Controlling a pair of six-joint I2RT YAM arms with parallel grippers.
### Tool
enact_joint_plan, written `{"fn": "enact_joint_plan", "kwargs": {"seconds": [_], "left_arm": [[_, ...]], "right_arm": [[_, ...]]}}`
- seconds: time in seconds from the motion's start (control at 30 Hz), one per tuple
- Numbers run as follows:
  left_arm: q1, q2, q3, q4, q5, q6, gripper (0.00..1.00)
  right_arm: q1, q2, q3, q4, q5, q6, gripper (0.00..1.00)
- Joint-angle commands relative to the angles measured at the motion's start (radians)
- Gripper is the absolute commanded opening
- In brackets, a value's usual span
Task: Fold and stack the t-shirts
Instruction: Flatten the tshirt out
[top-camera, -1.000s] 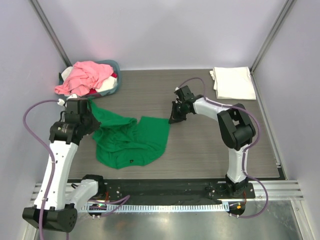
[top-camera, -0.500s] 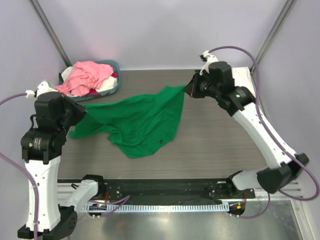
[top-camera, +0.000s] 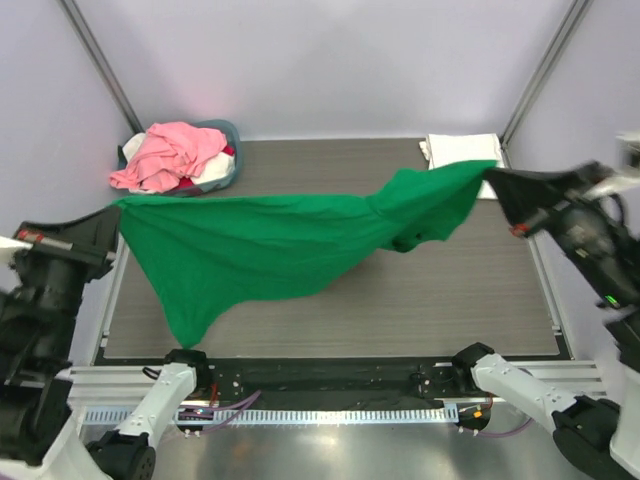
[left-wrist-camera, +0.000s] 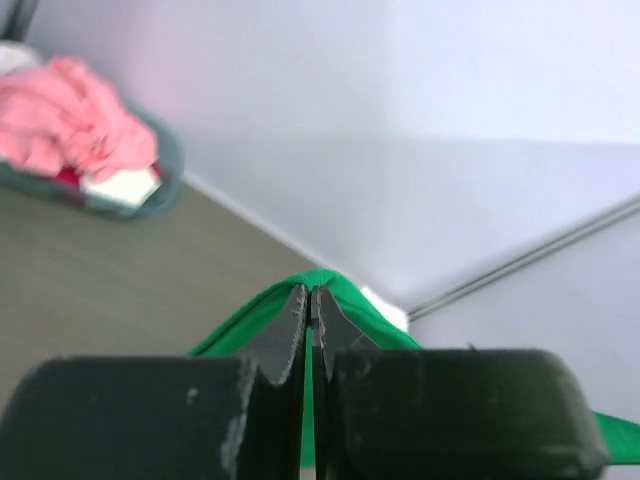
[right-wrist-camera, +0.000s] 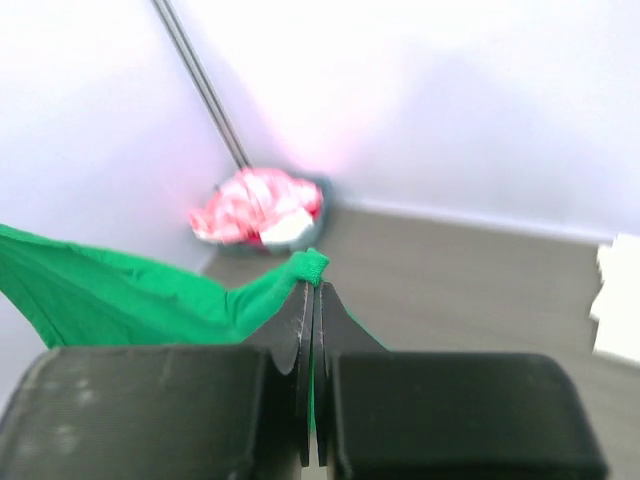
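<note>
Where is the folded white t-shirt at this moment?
In the top view the folded white t-shirt lies at the table's far right corner, just behind the raised end of the green t-shirt.

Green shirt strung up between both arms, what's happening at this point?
The left end effector is shut on one end of the green t-shirt and the right end effector on the other, so it hangs stretched above the table, unfolded, sagging near the left. A folded white t-shirt lies at the far right corner; a pink t-shirt is heaped in the basket at far left.
</note>
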Motion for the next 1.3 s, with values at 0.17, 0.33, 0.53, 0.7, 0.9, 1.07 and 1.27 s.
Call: {"fn": "enact_joint_plan", "kwargs": {"seconds": [0.17, 0.33, 0.53, 0.7, 0.9, 1.07, 1.27], "left_arm": [[0.006, 0.022, 0.280, 0.114, 0.099, 0.060, 0.00], [0.006, 0.056, 0.179, 0.140, 0.058, 0.027, 0.00], [0.006, 0.235, -0.022, 0.053, -0.089, -0.053, 0.00], [0.043, 0.367, -0.327, 0.224, -0.102, -0.056, 0.00], [0.178, 0.761, -0.412, 0.349, 0.047, -0.038, 0.02], [0.189, 1.010, -0.231, 0.300, 0.200, 0.069, 0.66], [0.141, 0.860, -0.377, 0.310, 0.142, 0.114, 0.79]], "right_arm": [[-0.002, -0.088, 0.316, -0.037, 0.036, -0.072, 0.01], [0.001, 0.018, 0.389, -0.069, 0.119, -0.129, 0.01], [0.008, 0.228, 0.185, 0.084, 0.337, -0.252, 0.01], [-0.181, 0.471, 0.058, 0.274, 0.175, -0.229, 0.01], [-0.284, 0.976, 0.161, 0.342, 0.124, -0.164, 0.06], [-0.281, 1.213, 0.453, 0.181, 0.107, -0.085, 0.70], [-0.268, 0.932, -0.100, 0.431, -0.026, 0.003, 0.72]]}}
